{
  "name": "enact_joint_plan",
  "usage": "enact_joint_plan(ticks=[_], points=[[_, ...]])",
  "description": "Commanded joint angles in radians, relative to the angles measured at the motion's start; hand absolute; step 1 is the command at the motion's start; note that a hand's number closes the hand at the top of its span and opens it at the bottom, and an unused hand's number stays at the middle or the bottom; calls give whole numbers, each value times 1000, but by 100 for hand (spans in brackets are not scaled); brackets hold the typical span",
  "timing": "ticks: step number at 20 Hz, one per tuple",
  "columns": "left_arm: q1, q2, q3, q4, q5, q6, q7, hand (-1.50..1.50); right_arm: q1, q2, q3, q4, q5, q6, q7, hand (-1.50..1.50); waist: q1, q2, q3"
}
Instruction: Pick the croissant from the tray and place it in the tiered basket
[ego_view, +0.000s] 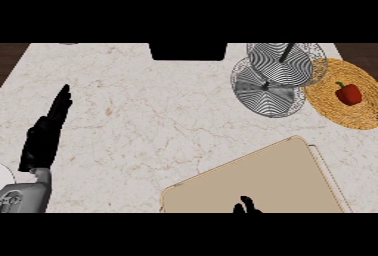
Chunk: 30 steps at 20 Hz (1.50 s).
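- The step in hand is judged to be the pick from the tray (295, 165); the right hand (246, 206) shows only as a few dark fingertips at the lower edge of the view, over the tray's near part, so the grasp is either under way or just being made below the frame.
- The croissant is not visible anywhere on the beige tray's exposed surface; it may lie beneath the right hand or below the view's edge, though this cannot be confirmed from the head view.
- Whether the right hand's fingers are curled round anything or spread cannot be told; too little of them shows.
- To do the step well, the robot would want the fingers to close round the pastry's middle rather than one tapered end; the lift should go straight up to clear the tray's raised rim before any sideways travel.
- The goal, the tiered basket (277, 75), stands at the far right of the marble counter (148, 110), well apart from the hand; its two wire tiers overlap, the lower one nearer; the carry should come in over a tier's rim and stay off the central post.
- Just beside the basket, a red bell pepper (348, 93) sits on a woven placemat (347, 112); the path should keep to the left of it.
- The left hand (46, 134) rests at the view's left, fingers straight and released, holding nothing; its grey forearm enters from the lower left corner.
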Motion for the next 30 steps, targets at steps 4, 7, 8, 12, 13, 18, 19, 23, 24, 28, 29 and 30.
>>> enact_joint_plan(ticks=[4, 7, 8, 12, 13, 18, 19, 23, 24, 28, 29, 30], points=[[-6, 3, 9, -7, -3, 10, -10, 0, -129, 256, -392, 57, -16, -133, 242, 150, -19, 50, 12], [-6, 0, 11, -11, 1, 12, -9, 0, -184, 259, -512, 57, 7, -193, 282, 150, -20, 55, 12], [-3, -5, 9, -12, 6, 9, -7, 0, -212, 260, -548, 55, 20, -219, 292, 150, -13, 52, 12], [-10, -1, 5, -15, 2, 6, -11, 0, -339, 261, -698, 60, 109, -284, 324, 150, 11, 49, 6], [-10, -2, 0, -19, -1, 4, -14, 0, -367, 262, -725, 73, 150, -290, 329, 150, 24, 48, 3], [-29, 1, -16, -25, -8, -6, -13, 0, -529, 248, -891, 114, 322, -310, 356, 150, 60, 54, -2], [-33, -1, -18, -21, -5, -10, -9, 0, -566, 238, -919, 123, 352, -304, 358, 150, 69, 58, -4], [-45, -2, -34, -28, -5, -25, -15, 0, -695, 211, -1024, 183, 497, -287, 392, 150, 112, 58, -6], [-54, -6, -45, -33, -7, -30, -11, 0, -713, 208, -1046, 213, 523, -270, 395, 150, 118, 66, -4], [-63, -17, -70, -33, -10, -43, -13, 0, -837, 200, -1150, 302, 631, -211, 433, 150, 147, 66, -2], [-72, -15, -66, -23, -14, -39, -14, 0, -872, 199, -1176, 321, 657, -209, 445, 150, 146, 68, -1], [-80, -17, -77, -31, -21, -40, -17, 0, -912, 204, -1184, 338, 681, -195, 446, 150, 162, 66, -1]])
